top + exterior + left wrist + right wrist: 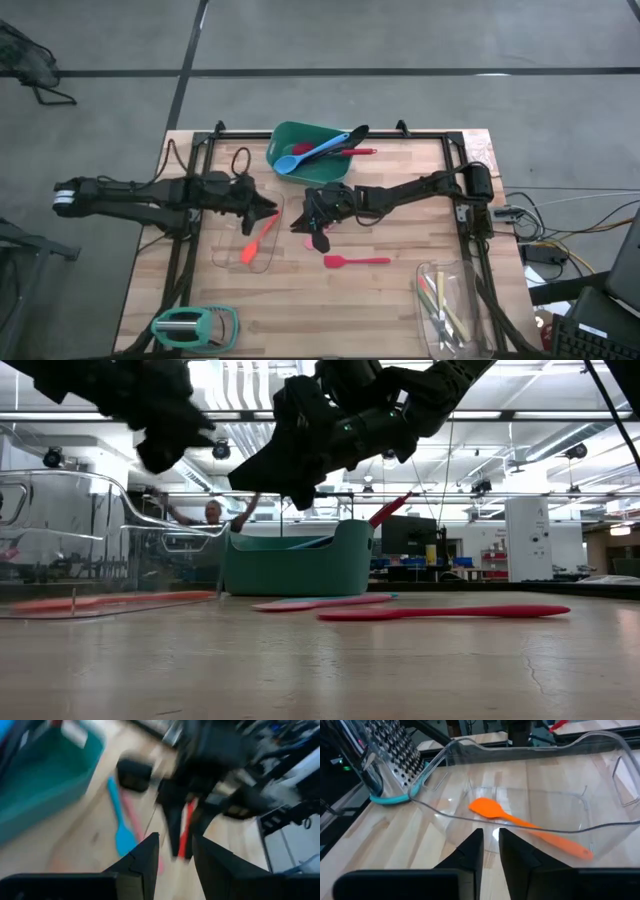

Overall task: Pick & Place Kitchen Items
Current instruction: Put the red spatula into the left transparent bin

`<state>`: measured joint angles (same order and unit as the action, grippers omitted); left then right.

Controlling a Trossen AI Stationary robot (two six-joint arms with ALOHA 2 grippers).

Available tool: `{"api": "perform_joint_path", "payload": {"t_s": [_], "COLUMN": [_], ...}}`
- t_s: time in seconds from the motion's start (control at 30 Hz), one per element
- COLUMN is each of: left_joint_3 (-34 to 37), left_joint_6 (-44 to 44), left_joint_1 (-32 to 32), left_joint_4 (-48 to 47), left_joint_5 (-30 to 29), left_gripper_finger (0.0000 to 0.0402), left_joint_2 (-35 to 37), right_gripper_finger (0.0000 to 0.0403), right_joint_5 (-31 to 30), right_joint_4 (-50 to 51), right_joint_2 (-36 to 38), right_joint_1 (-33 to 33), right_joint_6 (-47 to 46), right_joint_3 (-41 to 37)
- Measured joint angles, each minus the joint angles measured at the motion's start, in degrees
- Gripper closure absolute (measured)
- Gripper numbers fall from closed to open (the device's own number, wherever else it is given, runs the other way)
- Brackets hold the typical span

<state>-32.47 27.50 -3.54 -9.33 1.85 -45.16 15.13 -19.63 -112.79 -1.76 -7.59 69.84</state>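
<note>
Only overhead: cutlery [441, 305] inside right glass tray [452, 342].

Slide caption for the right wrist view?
Right gripper faces an orange silicone spatula lying inside a clear glass tray.

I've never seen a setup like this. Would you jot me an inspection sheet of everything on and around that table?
Surface: wooden table, bare in front.
Job's things: orange spatula in clear tray; red spatula on the table; blue spoon in green tub; cutlery in second tray.
Clutter: teal-framed grater.
Grippers: left gripper beside the orange spatula's tray, fingers open; right gripper at mid-table, fingers nearly closed, empty.
Cables: bundle off the table's right side.
Surroundings: person in background.
</note>
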Motion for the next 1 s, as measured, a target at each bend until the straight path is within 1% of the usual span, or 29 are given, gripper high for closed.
{"api": "perform_joint_path", "payload": {"t_s": [0.13, 0.23, 0.33, 0.4, 0.47, 0.63, 0.8, 0.93, 1.0], "left_joint_3": [3.06, 7.94, 13.18, 15.82, 16.87, 17.05, 16.98, 16.96, 16.96], "left_joint_6": [-7.11, -12.16, -14.01, -14.67, -14.90, -15.47, -17.46, -18.14, -18.45], "left_joint_1": [0.74, 1.68, 2.03, 2.06, 2.11, 2.18, 2.22, 2.22, 2.22], "left_joint_4": [13.89, 28.22, 43.83, 50.31, 52.34, 48.33, 50.97, 50.88, 50.74], "left_joint_5": [-0.05, -0.03, 0.06, 0.39, 0.36, 0.09, 0.03, 0.04, 0.04], "left_gripper_finger": [0.0278, 0.0278, 0.0278, 0.0278, 0.0278, 0.0278, 0.0278, 0.0278, 0.0278], "left_joint_2": [-0.14, -0.19, -0.86, -1.03, -1.15, -2.02, -2.79, -2.59, -2.59], "right_gripper_finger": [0.0360, 0.0367, 0.0371, 0.0370, 0.0363, 0.0330, 0.0287, 0.0254, 0.0237], "right_joint_5": [0.35, 0.39, 0.38, 0.34, -0.04, -0.24, -1.69, -1.78, -1.77], "right_joint_4": [4.23, 8.51, 13.19, 16.07, 20.11, 30.87, 40.53, 43.42, 42.98], "right_joint_2": [0.98, 2.35, 3.48, 4.13, 5.06, 7.97, 8.96, 7.46, 6.68], "right_joint_1": [0.00, 0.17, 0.43, 0.52, 0.52, 0.52, 1.72, 3.25, 4.19], "right_joint_6": [0.95, 2.76, 4.35, 4.81, 4.80, 5.45, 7.37, 7.66, 7.51], "right_joint_3": [0.00, 0.02, 0.07, 0.07, 0.08, 0.22, 0.29, 0.15, 0.11]}}
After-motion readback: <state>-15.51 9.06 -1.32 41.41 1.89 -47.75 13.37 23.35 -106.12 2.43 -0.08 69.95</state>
